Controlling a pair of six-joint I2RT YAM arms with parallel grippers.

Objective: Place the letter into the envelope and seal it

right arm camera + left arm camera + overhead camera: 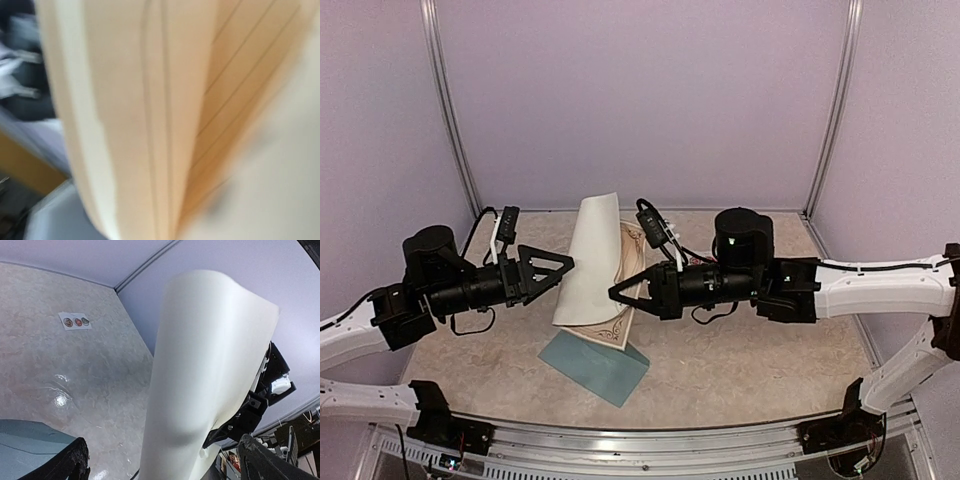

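**Surface.** We record a beige, marbled table (pixel 750 360), glossy enough to show a glare spot in the left wrist view.

**Room.** Pale lilac walls (pixel 640 90) stand on three sides, joined by thin metal uprights (pixel 450 110). A metal rail (pixel 650 440) runs along the near edge by the arm bases.

**Item 1, the letter (pixel 588 255).** It is raised off the table and curled. Its plain white back faces the left gripper (pixel 558 275) and its bordered, ruled face is toward the right gripper (pixel 617 292). Its lower bordered end hangs just below the right gripper.

**Item 2, the envelope (pixel 595 365).** Teal, it lies flat on the table, below and between the two grippers.

**Item 3, sticker strip (pixel 75 321).** White, with three round stickers, it lies on the table well beyond the left gripper.

**Left gripper.** Its fingers (pixel 75 460) are spread wide. The letter stands between them, and we see no contact with either.

**Right gripper.** Its jaws are pinched together on the letter, about halfway up the sheet.

**Hidden or unclear.**
- The right wrist view is filled by the letter, blurred, with only cream paper and ruled lines legible; we cannot see that gripper's own fingers there.
- In the left wrist view the envelope is cut off at the lower corner, and the letter hides part of the right gripper.
- From above, the letter's lower end covers part of the envelope, and we cannot tell whether the two touch.
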